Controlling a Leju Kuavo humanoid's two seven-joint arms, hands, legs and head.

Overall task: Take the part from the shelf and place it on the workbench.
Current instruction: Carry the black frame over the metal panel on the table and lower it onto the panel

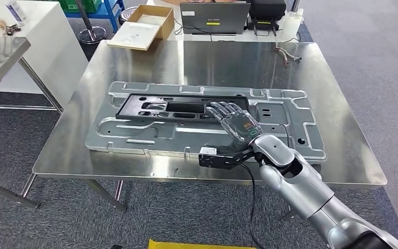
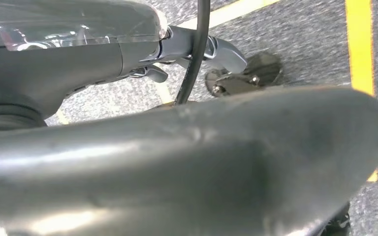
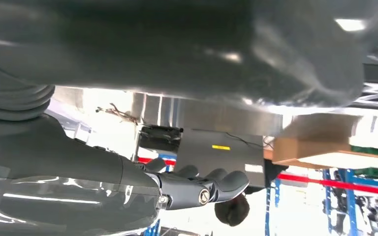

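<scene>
One black part (image 1: 181, 107), long, slotted and we judge rigid and light, best taken by a long edge, lies flat on the grey metal panel (image 1: 290, 122) atop the workbench (image 1: 342, 155); our right hand (image 1: 236, 122) hovers above its end, fingers spread, holding nothing.

- The right hand (image 1: 237, 122) lies over the right end of the black part (image 1: 173, 107), hiding that end; the fingers are spread and grip nothing.
- In the left wrist view a blurred grey thumb (image 2: 187, 162) fills the foreground, but the left hand's fingers show beyond it.
- The laptop's lid at the table's (image 1: 134, 62) far edge is wholly in the picture.
</scene>
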